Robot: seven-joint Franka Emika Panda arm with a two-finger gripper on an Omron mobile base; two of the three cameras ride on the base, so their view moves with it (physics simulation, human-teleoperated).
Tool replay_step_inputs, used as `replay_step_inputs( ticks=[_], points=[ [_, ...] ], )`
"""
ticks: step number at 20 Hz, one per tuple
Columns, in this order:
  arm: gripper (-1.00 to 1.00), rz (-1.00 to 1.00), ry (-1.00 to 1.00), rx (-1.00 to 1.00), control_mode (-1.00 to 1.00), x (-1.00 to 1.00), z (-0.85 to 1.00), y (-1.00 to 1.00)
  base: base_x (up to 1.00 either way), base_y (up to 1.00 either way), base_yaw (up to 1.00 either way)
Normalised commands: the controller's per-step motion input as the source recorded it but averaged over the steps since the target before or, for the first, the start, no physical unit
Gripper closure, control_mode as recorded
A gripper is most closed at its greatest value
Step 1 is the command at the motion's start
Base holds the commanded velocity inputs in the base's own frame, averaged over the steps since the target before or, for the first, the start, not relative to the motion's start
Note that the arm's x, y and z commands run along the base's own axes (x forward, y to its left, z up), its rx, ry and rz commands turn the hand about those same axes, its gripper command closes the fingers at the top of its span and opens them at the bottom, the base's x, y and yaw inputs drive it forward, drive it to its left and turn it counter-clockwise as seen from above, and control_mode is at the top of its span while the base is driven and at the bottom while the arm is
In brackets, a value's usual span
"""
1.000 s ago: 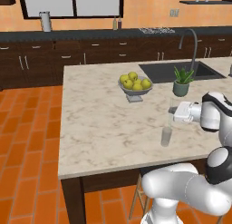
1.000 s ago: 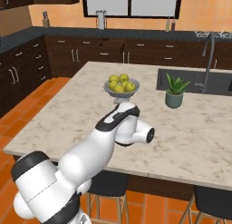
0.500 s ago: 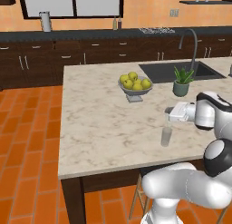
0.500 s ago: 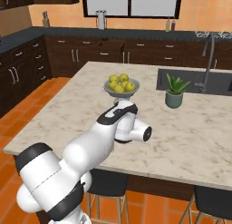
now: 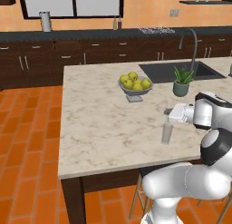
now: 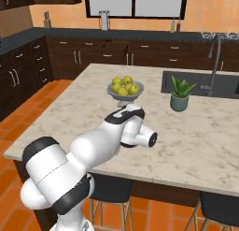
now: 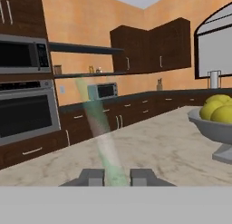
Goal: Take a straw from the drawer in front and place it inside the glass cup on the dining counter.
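Fruit bowl [image 5: 134,85] is sitting mid-counter on the dining counter [image 5: 95,128], toward the sink side, with yellow-green fruit piled in it; in the right base view the same bowl [image 6: 124,90] is sitting just past the arm's wrist. Moving right, the glass cup [image 5: 167,133] is standing upright near the counter's near edge, just below and beside the gripper [image 5: 171,113], not touching as far as I can tell. Gripper is hovering over the marble, pointing left along the counter. In the hand view the gripper [image 7: 117,177] is showing both fingertips [image 7: 91,177] close together with the straw [image 7: 99,128] running up between them, so the fingers are closed down on it or very nearly; exact contact is too blurred to confirm. Straw's long axis is running away from the fingertips, leaning slightly to the upper left in that view, its far end pointing toward the wall ovens [image 7: 25,105]; it is rendering semi-transparent and greenish. In the left base view a thin pale upright line is showing just above the cup, probably the straw, too faint to be sure. Further right, plant pot [image 5: 181,82] is standing just in front of the sink [image 5: 181,71] and tap [image 5: 188,41].
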Motion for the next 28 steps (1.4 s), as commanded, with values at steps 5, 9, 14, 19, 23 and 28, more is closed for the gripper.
replay_step_inputs(
  ticks=[5,9,14,19,23,28],
  points=[
    [1.0,0.0,-0.02,0.0,-1.0,-0.41,0.01,0.03,0.0,0.0,0.0],
    [1.0,0.0,-0.01,0.02,-1.0,-0.47,0.14,0.12,0.0,0.0,0.0],
    [1.0,-0.02,0.0,0.02,-1.0,-0.03,0.03,0.01,0.0,0.0,0.0],
    [1.0,-0.04,0.02,0.0,-1.0,0.04,0.0,0.0,0.0,0.0,0.0],
    [1.0,-0.03,0.0,0.0,-1.0,0.0,-0.07,0.0,0.0,0.0,0.0],
    [1.0,-0.01,0.0,0.0,-1.0,0.0,-0.3,0.0,0.0,0.0,0.0]
  ],
)
